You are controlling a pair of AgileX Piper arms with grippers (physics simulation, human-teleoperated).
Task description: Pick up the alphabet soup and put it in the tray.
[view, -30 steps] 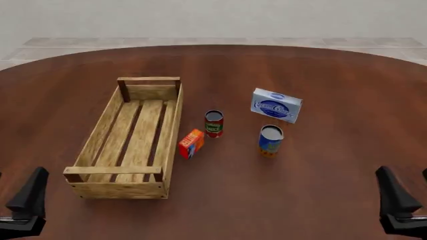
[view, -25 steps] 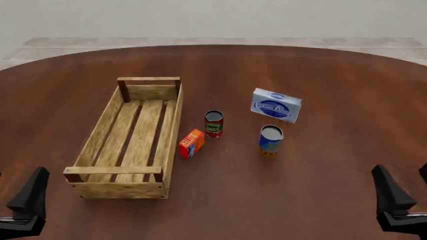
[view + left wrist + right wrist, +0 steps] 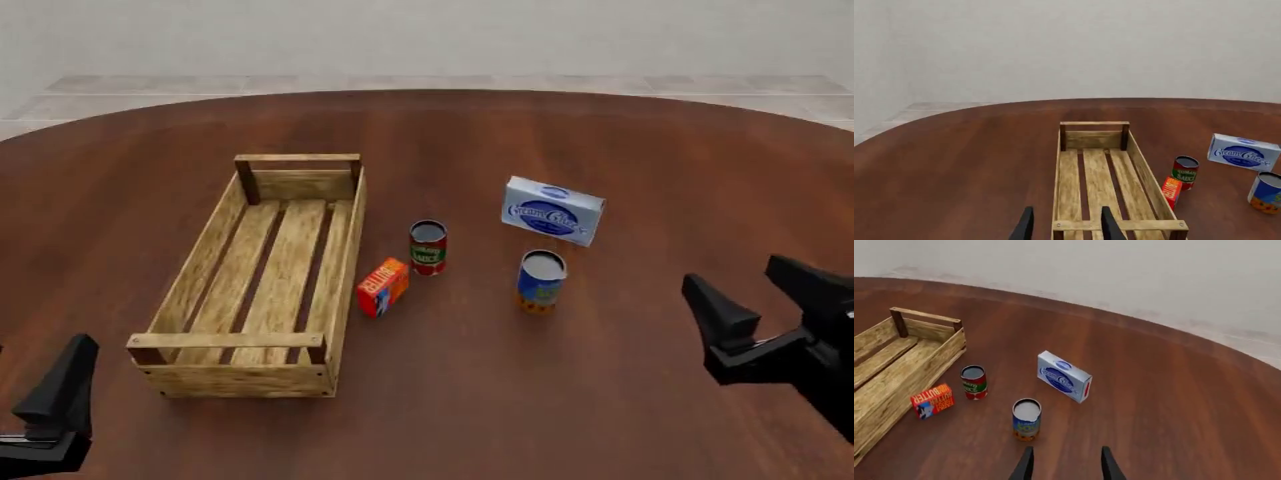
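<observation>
Nearest the camera, the left gripper (image 3: pixel 40 420) sits low at the front left corner of the table (image 3: pixel 441 400), its jaws apart around nothing, just short of the tray's near end. Off to the right, the right gripper (image 3: pixel 774 300) hangs above the wood with its fingers spread too, holding nothing, well apart from the cans.

Further in, the tray (image 3: pixel 200 255) (a long slatted crate) lies lengthwise on the left half. Just beside its right wall leans a small orange butter box (image 3: pixel 382 287). The alphabet soup (image 3: pixel 541 280) stands upright on the table right of centre, outside the tray. A red and green can (image 3: pixel 427 247) stands between soup and tray, slightly farther back. Beyond the soup rests a blue and white cream cheese box (image 3: pixel 551 211).
</observation>
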